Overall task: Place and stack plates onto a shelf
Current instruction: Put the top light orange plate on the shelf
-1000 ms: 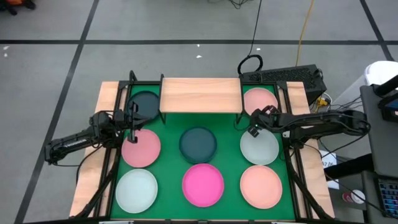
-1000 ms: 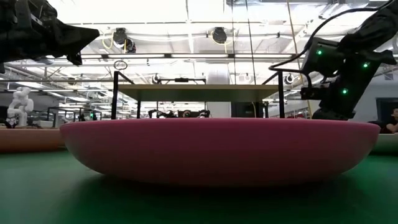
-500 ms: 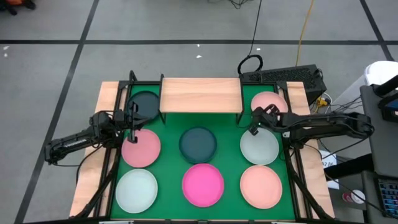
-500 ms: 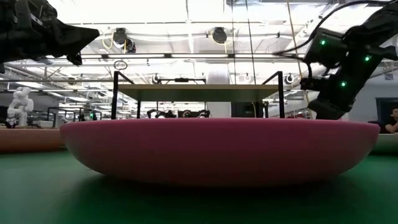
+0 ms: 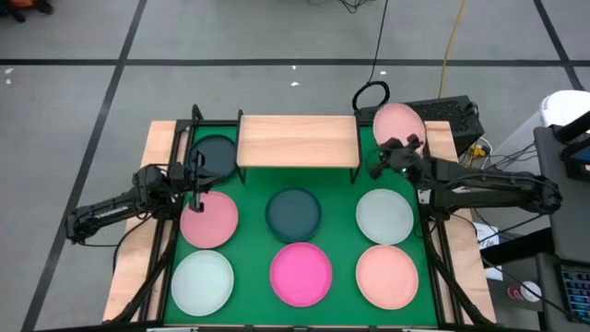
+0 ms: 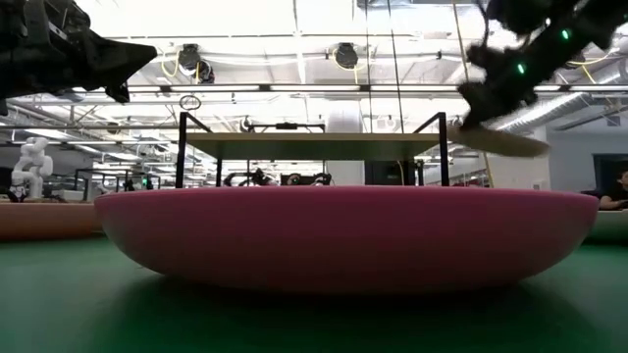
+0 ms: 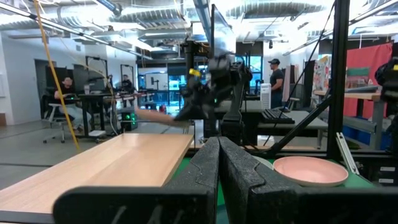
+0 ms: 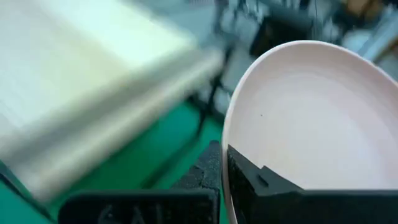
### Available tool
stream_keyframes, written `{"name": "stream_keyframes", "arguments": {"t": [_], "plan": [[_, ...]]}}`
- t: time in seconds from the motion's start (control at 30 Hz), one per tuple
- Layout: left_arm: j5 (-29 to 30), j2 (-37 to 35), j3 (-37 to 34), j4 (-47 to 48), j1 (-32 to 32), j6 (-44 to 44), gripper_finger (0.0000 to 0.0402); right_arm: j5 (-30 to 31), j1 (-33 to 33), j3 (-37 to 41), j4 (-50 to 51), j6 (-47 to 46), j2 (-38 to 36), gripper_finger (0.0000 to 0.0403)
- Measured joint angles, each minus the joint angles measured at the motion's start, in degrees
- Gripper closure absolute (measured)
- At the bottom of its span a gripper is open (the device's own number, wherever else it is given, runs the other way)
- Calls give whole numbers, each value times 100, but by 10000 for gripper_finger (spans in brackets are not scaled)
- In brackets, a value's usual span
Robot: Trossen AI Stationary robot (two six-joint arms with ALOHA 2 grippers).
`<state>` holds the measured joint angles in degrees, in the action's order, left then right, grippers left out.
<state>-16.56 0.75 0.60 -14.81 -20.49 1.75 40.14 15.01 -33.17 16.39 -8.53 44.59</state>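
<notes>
My right gripper [image 5: 396, 146] is shut on a pale pink plate [image 5: 398, 122], which hangs in the air right of the shelf [image 5: 297, 140], a light wooden board on thin black legs at the far side. In the low view this plate [image 6: 510, 144] shows edge-on, about level with the shelf top [image 6: 309, 140]. Several more plates lie flat on the green mat [image 5: 341, 198]: two dark teal, pink, mint-white, magenta, white and salmon. My left gripper [image 5: 197, 175] waits shut at the mat's left side, above the pink plate [image 5: 209, 219]. My right gripper holds the pale pink plate by its near rim [image 8: 227, 155], one finger [image 8: 252, 183] inside the dish and the other outside it. The fingers come from the near right, slanting toward the far edge. The plate juts out beyond them, lifted clear and slightly tilted.
A black frame borders the mat's left and right sides [image 5: 433, 231]. A keyboard [image 5: 433, 112] and cables lie just beyond the far right corner, close to the raised plate. The magenta plate [image 6: 343, 235] fills the low view's foreground.
My right gripper has risen and gone toward the far edge, taking the pale pink plate with it. The plate lay flat on the mat right of the shelf a second ago; now it is lifted clear and slightly tilted.
</notes>
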Motion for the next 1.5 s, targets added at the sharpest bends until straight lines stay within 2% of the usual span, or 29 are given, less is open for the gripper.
{"name": "stream_keyframes", "arguments": {"t": [0.13,0.3,0.57,0.8,1.2,1.33,1.5], "plan": [[0,0,0,0,0,-1,387,-474,-174,-447,-861,832,189,402],[0,0,0,0,0,0,387,-1193,-353,-1027,-1482,1235,795,402],[0,-1,0,0,0,0,387,-2081,-394,-1740,-1527,1300,2211,403],[0,1,0,0,0,1,387,-2281,-429,-2003,-1539,1436,3027,403],[0,0,0,-1,0,-1,387,-2429,-431,-2054,-1527,1284,3190,403],[0,-1,0,0,0,-1,387,-2701,-431,-2054,-1501,1126,3190,403],[0,1,0,-2,0,0,387,-2670,-424,-2052,-1438,1057,3190,403]]}}
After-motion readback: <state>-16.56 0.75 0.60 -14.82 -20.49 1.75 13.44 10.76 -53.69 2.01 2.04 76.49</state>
